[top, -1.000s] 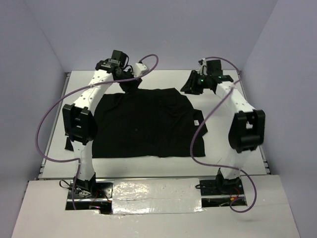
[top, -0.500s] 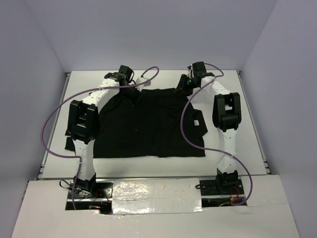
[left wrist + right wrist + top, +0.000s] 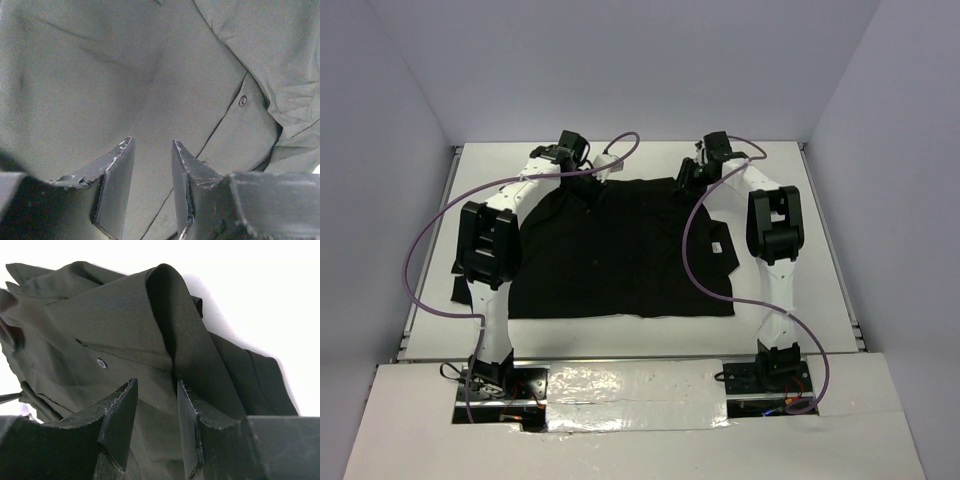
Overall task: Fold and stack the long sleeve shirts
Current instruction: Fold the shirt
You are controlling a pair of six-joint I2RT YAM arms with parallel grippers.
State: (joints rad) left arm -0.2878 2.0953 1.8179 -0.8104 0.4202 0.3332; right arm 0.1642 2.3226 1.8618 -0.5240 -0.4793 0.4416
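Right hand has swung onto the shirt near the worktop's far edge; it and left hand are part-open, empty. Fold apparently starting: pinch cloth next.

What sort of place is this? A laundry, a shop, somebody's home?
Most likely a robot test booth, not a laundry: a white table boxed in by blank walls, a left arm and right arm bolted at its near edge, trailing purple cables, and one black shirt laid out.
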